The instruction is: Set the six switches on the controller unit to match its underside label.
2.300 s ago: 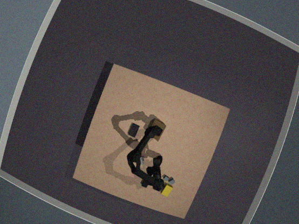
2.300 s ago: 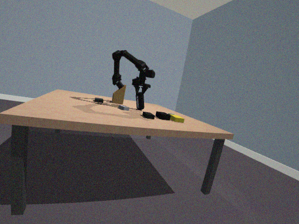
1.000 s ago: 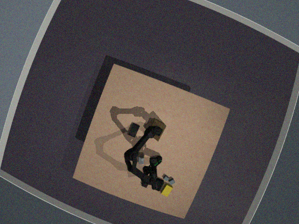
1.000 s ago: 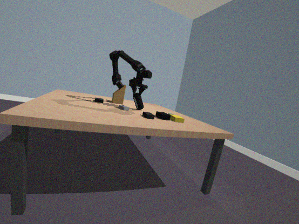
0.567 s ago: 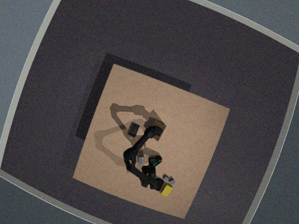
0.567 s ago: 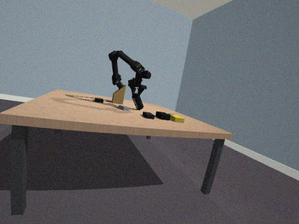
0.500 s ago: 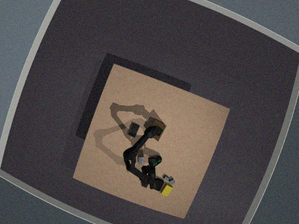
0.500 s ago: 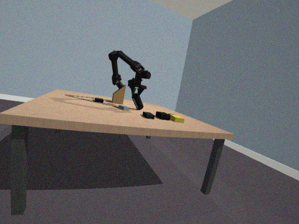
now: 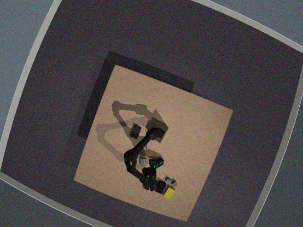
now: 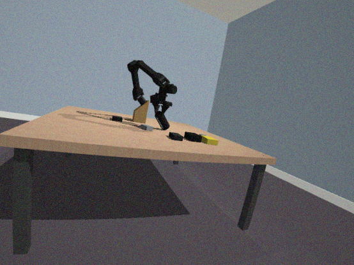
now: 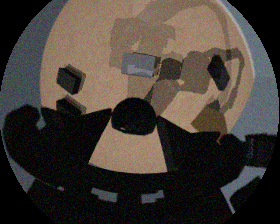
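Observation:
The dark grey controller unit (image 9: 156, 162) (image 10: 162, 121) (image 11: 134, 117) is tipped steeply between my fingers, its lower end close to the bench; whether it touches is unclear. A row of green switch ends shows along one side in the top view. Single switch positions are too small to read there. In the wrist view only a dark rounded end of the unit shows, and no label is visible. My gripper (image 10: 161, 111) is shut on the unit, with a finger on either side of it.
A grey module (image 9: 143, 161) (image 10: 147, 128) (image 11: 138, 65) lies near the unit. A dark block (image 9: 135, 131) (image 10: 117, 119) (image 11: 218, 72) lies towards the arm base, near a brown panel (image 10: 140, 113). A yellow block (image 9: 169, 193) (image 10: 209, 140), black blocks (image 10: 192, 136) (image 11: 69, 80) and small grey parts (image 9: 168, 180) lie on the other side.

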{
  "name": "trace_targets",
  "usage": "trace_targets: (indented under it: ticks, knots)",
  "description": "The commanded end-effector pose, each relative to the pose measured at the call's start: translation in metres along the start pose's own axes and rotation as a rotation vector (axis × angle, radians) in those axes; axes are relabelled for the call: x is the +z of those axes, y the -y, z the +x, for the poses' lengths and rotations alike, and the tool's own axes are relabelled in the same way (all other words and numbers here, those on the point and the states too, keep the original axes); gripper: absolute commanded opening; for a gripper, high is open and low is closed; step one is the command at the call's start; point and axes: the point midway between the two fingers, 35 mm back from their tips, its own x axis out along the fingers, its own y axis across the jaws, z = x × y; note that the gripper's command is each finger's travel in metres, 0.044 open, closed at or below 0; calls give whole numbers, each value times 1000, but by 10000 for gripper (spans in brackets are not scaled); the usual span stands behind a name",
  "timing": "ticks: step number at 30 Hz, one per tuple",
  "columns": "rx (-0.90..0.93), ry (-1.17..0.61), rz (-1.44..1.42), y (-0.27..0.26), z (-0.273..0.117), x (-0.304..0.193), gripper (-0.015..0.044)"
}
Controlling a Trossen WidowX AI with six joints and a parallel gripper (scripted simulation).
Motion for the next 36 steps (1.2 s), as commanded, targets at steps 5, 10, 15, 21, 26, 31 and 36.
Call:
trace_targets:
  ticks: [5,10,15,21,26,31,36]
  knots:
    - [-17,-8,-9,4,9,1,338]
    - [-17,-7,-9,4,12,4,338]
    - [-17,-7,-9,5,14,7,338]
    - [-17,-7,-9,5,18,10,338]
    - [-17,-6,-9,5,20,13,338]
    - [-17,-6,-9,5,23,16,338]
    - [-17,-6,-9,5,26,18,338]
